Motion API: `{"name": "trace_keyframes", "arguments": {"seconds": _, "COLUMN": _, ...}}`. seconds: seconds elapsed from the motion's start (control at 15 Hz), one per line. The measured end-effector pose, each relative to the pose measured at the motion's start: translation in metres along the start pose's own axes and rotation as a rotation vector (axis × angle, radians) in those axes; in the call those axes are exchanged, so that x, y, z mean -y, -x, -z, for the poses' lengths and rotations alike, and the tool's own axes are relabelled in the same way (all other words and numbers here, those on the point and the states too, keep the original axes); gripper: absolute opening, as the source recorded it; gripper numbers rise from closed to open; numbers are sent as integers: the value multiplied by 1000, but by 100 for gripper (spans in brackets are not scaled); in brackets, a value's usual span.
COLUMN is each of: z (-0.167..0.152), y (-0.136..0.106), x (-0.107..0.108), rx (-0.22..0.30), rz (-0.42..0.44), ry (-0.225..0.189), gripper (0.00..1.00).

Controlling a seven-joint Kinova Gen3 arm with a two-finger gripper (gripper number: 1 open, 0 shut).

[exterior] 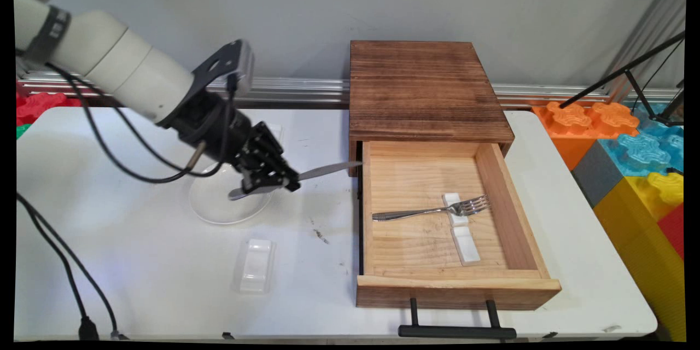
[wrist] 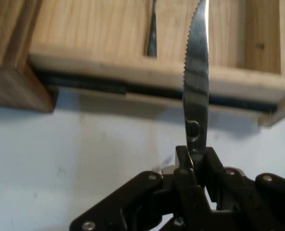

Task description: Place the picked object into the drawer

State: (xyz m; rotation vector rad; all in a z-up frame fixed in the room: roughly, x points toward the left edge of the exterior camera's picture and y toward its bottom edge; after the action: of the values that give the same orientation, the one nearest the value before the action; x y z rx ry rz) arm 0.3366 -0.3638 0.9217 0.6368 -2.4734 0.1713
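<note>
Your black two-finger gripper (exterior: 281, 179) is clamped on a silver table knife with a serrated blade (exterior: 298, 178), fingers (wrist: 186, 166) pressed flat against either side of the metal where blade meets handle. The knife is held nearly level above the white table (exterior: 136, 262). Its blade runs out ahead of the gripper toward the open light-wood drawer (exterior: 538, 284), and the tip reaches the drawer's near side wall; you cannot tell from either view whether tip and wood touch. In the hand view the serrated edge crosses over that wall's top rim. The handle end trails behind the gripper, over the round white plate (exterior: 219, 213) that lies directly beneath it.

Ahead of the gripper, inside the drawer, a silver fork (exterior: 432, 210) lies with its neck across a small white ceramic cutlery rest (exterior: 455, 209). A second white rest (exterior: 467, 246) lies just beside the first, bare. The drawer is pulled fully forward out of a dark-stained wooden cabinet (exterior: 421, 87), and its black bar handle (exterior: 456, 331) overhangs the table's near edge.

Below the gripper and nearer the camera, a clear rectangular plastic tray (exterior: 255, 265) sits on the table, close to the plate. Off the table's right side stand large coloured interlocking foam blocks (exterior: 634, 158).
</note>
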Motion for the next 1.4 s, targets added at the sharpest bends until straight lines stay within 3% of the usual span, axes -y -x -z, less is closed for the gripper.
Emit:
{"name": "trace_keyframes", "arguments": {"seconds": 0.73, "z": -33, "y": -95, "x": -19, "rx": -44, "rz": -5, "ry": 34, "gripper": 0}}
{"name": "trace_keyframes", "arguments": {"seconds": 1.4, "z": -90, "y": -146, "x": -31, "rx": -52, "rz": -53, "ry": 50, "gripper": 0}}
